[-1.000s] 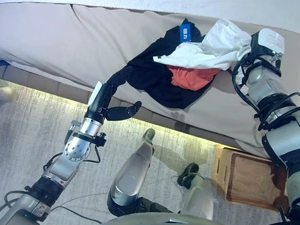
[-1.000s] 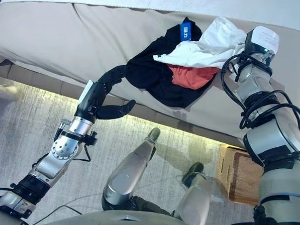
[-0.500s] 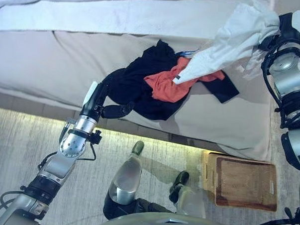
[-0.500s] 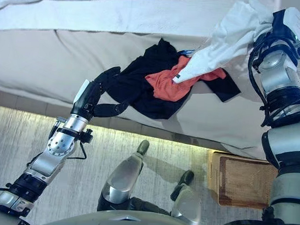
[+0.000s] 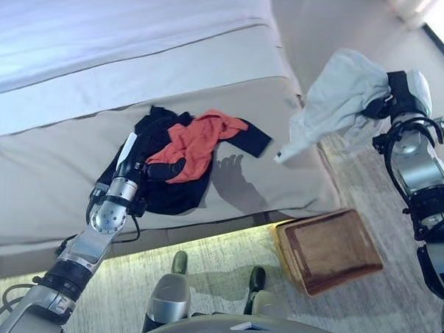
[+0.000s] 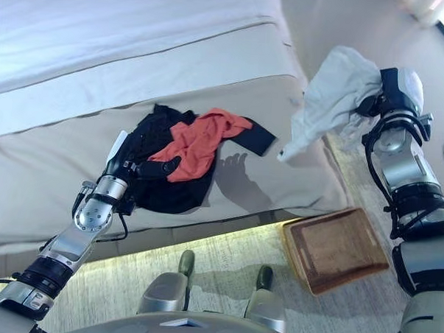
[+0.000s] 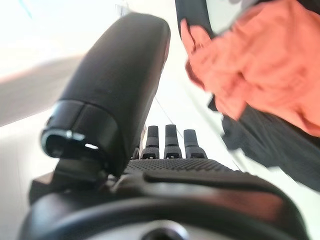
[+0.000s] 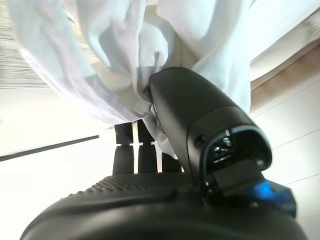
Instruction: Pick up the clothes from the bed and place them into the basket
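A black garment (image 5: pixel 162 190) and an orange garment (image 5: pixel 197 139) lie together on the beige bed (image 5: pixel 51 196). My left hand (image 5: pixel 137 163) is held above the black garment's left side, fingers straight and thumb out over the orange cloth. The left wrist view shows its thumb (image 7: pixel 120 95) with the orange garment (image 7: pixel 260 60) past it. My right hand (image 5: pixel 383 107) is shut on a white garment (image 5: pixel 332 97), which hangs in the air past the bed's right end. The right wrist view shows the thumb (image 8: pixel 200 115) pinching the white cloth (image 8: pixel 115 55). A brown basket (image 5: pixel 333 245) stands on the floor below.
A white sheet (image 5: pixel 102 36) covers the far part of the bed. A grey rug (image 5: pixel 393 307) lies under the basket and along the bed's near side. The bed's corner (image 5: pixel 320 189) lies between the clothes pile and the basket.
My right hand has lifted the white garment off the pile and carried it right, past the bed's end. The camera has shifted. My left hand stays above the black garment.
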